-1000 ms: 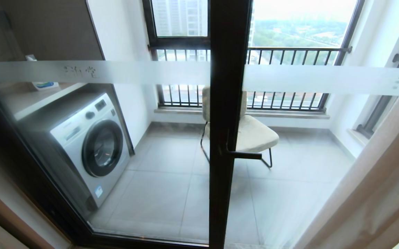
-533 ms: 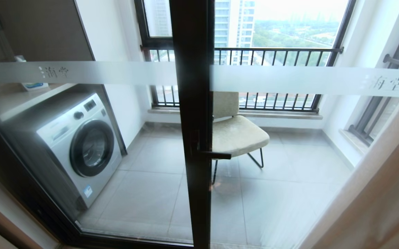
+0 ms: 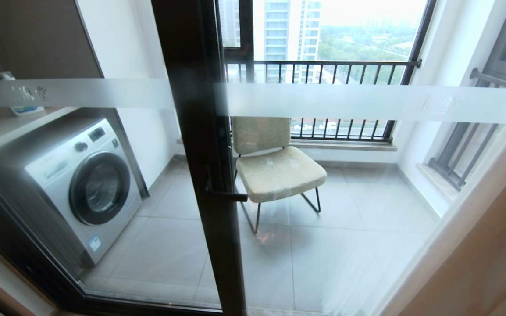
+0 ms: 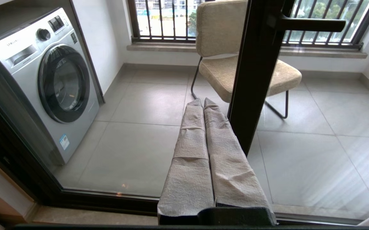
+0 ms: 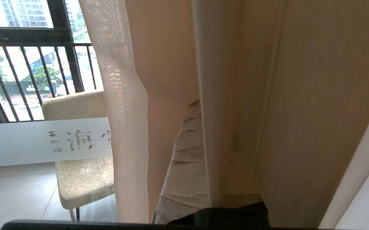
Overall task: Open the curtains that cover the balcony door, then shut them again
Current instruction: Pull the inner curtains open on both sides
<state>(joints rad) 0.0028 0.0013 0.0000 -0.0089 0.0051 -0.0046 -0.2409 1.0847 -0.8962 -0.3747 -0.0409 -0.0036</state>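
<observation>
Pressing into the curtains, the right gripper has its cloth-wrapped fingers clenched together, with a cream fold of the thick layer running down between or over them; whether any fabric is actually pinched cannot be told. Just beside it hangs the sheer layer, see-through and pleated, with the frosted band and its small characters showing past its edge. In the head view the curtains fill only the lower right corner, drawn off to that side, and neither arm shows there. The left gripper is shut and empty, its wrapped fingers side by side and pointing at the glass, close beside the dark centre frame. The door is closed and almost fully uncovered: two glass panels meet at the dark upright frame left of centre, with a handle sticking out to the right. Beyond the glass, on the tiled balcony floor, a washer stands at the left under a shelf, and a beige chair sits near the middle. Farthest back is the barred window, with tower blocks and trees outside.
</observation>
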